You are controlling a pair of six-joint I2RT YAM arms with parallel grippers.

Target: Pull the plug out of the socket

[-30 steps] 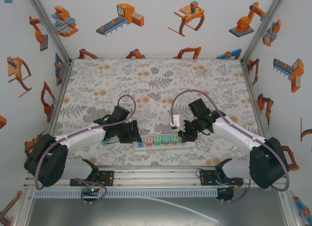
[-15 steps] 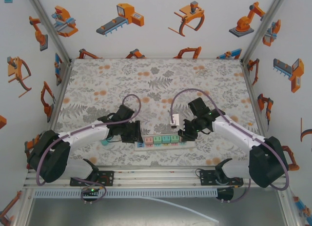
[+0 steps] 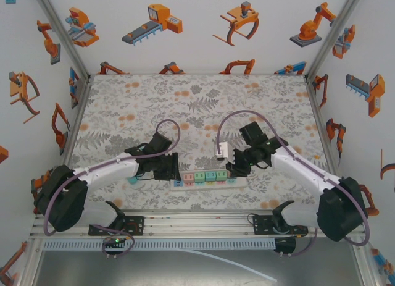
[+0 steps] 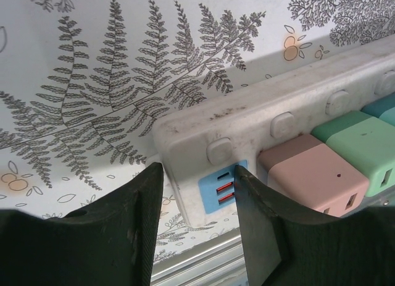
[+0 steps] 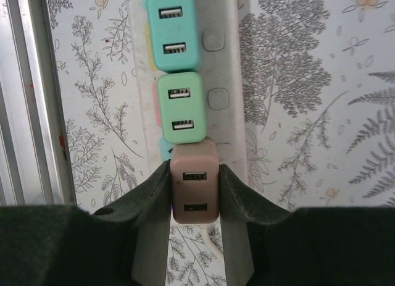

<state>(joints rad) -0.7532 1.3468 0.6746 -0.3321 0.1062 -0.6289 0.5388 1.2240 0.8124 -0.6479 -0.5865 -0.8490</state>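
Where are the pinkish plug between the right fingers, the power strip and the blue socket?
pinkish plug [image 5: 194, 192], right wrist view, face between its ports
power strip [image 4: 259, 107], left wrist view, bare white top
blue socket [image 4: 217, 188], left wrist view, blue face

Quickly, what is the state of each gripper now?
Left gripper: open, straddling the end of the power strip.
Right gripper: closed on the pink plug.
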